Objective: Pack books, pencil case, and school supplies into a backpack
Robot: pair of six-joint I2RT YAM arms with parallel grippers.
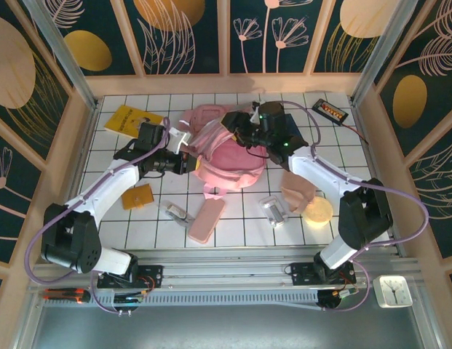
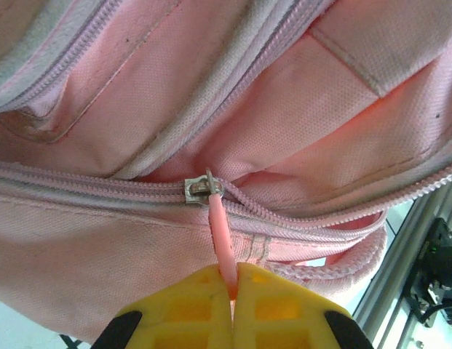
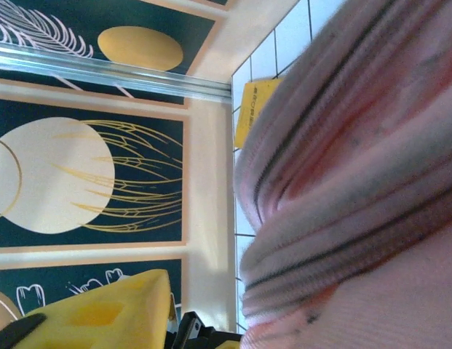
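The large soft pale pink fabric backpack [image 1: 227, 161] lies mid-table between both arms. Expect light, limp cloth that sags and slides instead of holding its shape (brace one side before pulling the other). The right gripper [image 1: 239, 133] sits at the upper edge of the bag; its jaws are about half open and closing. The left gripper [image 2: 233, 282] is fully closed on the thin flexible pink zip pull tab [image 2: 221, 236], which is the proper hold. The tab is judged slippery, so pull straight and without jerks.
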